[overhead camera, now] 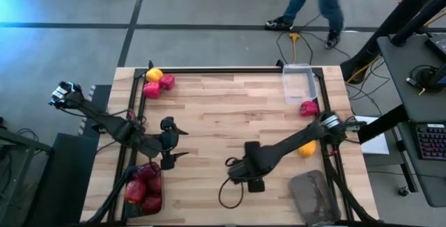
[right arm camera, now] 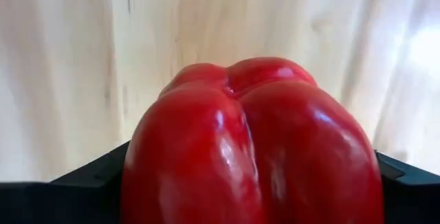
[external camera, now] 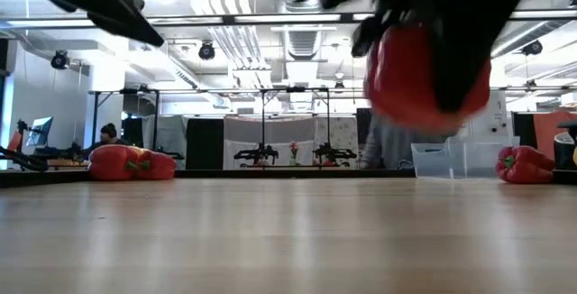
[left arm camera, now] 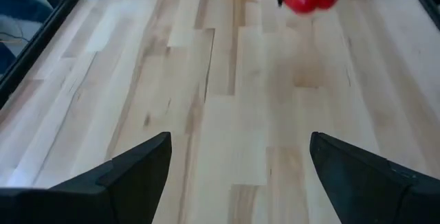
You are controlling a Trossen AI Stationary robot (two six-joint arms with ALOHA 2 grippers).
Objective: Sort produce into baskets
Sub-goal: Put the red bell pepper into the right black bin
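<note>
My right gripper hangs over the table's near middle, shut on a red pepper that its own body hides in the high view. My left gripper stands open a little to the left of it with nothing between its fingers. Just nearer the near edge than that gripper, a dark basket at the near left corner holds several dark red apples. A clear basket rests at the far right, and a second dark basket at the near right. My right gripper pinches the red pepper by two opposite sides between its two fingers. The fingers come from above and point down. The pepper hangs below them, lifted clear of the table.
A yellow fruit and two red peppers lie at the far left corner. Another red pepper lies by the clear basket, and a yellow fruit beside my right arm. A person walks beyond the far edge.
</note>
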